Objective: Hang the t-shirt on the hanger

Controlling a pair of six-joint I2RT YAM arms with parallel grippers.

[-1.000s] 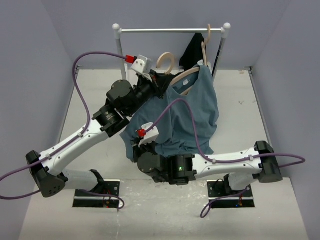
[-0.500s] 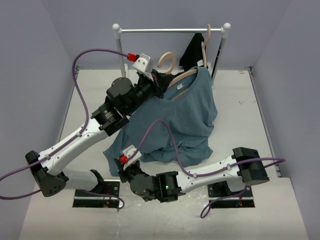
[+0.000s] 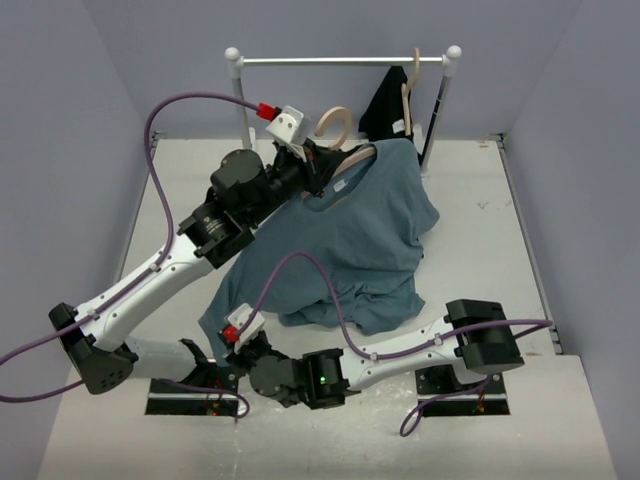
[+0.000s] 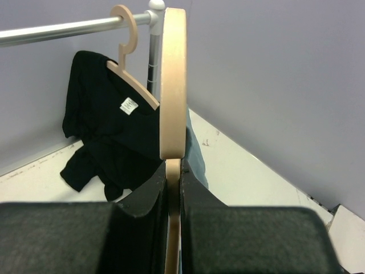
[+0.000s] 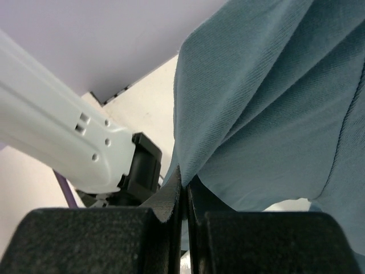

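Note:
The blue-grey t-shirt [image 3: 350, 235] hangs by its neck from the pale wooden hanger [image 3: 335, 125] and spreads down toward the near left. My left gripper [image 3: 318, 168] is shut on the hanger's neck; in the left wrist view the hook [image 4: 173, 85] rises straight up from my gripper [image 4: 173, 188]. My right gripper [image 3: 228, 345] is shut on the t-shirt's lower left edge, low near the arm bases. In the right wrist view the cloth [image 5: 274, 103] runs up from my pinched gripper [image 5: 183, 188].
A metal rack [image 3: 340, 61] stands at the back, its rail [image 4: 57, 31] carrying a second wooden hanger [image 4: 128, 51] with the black garment [image 4: 108, 131] on the right. The left arm's white link [image 5: 51, 137] passes close beside my right gripper. Purple cables loop over the shirt.
My right gripper has pulled the t-shirt's lower edge toward the near left, stretching the cloth out. My left gripper with the hanger has stayed in place.

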